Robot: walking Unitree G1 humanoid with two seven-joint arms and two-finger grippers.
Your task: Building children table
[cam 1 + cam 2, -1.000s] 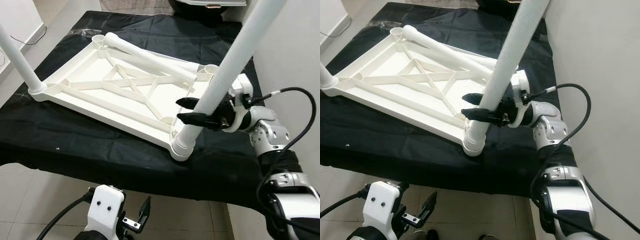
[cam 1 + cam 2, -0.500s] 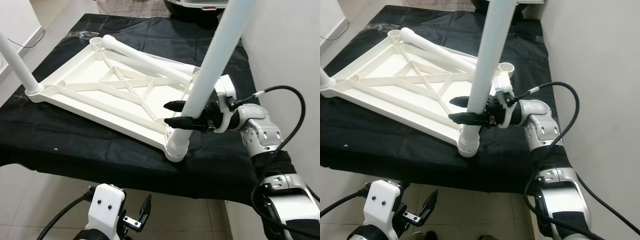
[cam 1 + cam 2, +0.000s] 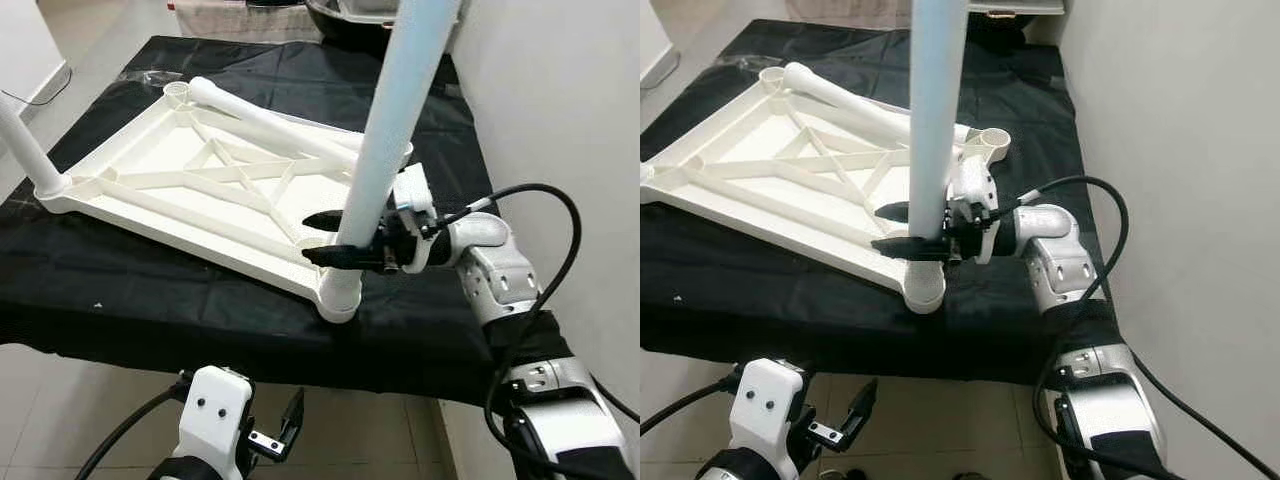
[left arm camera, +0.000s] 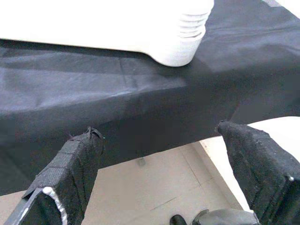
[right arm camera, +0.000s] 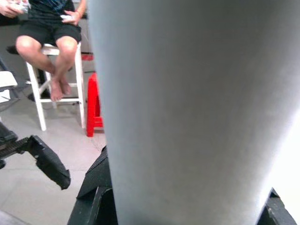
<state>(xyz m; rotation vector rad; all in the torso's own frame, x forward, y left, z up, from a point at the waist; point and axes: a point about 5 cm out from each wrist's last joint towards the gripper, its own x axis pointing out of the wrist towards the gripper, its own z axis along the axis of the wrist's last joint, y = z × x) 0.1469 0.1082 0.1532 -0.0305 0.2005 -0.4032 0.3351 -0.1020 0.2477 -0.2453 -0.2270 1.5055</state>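
Note:
A white children's tabletop (image 3: 170, 185) lies upside down on a black-covered table (image 3: 150, 300). One white leg (image 3: 390, 110) stands almost upright in the near right corner socket (image 3: 338, 293). My right gripper (image 3: 330, 238) is shut on this leg just above the socket, one black finger on each side. A second leg (image 3: 22, 140) stands in the left corner. A third leg (image 3: 270, 122) lies loose across the tabletop. Two far sockets (image 3: 177, 92) stand empty. My left gripper (image 4: 158, 130) is open in front of the table's front edge.
A white wall (image 3: 560, 100) runs close along the table's right side. Tiled floor (image 3: 80, 400) lies in front of the table. A dark bin-like object (image 3: 345, 15) sits beyond the far end. In the right wrist view a person (image 5: 47, 37) sits on a white stool beside a red stool (image 5: 93, 105).
The leg in my right gripper has swung from leaning right to nearly upright in its socket. The gripper moved left with it. The camera also shifted.

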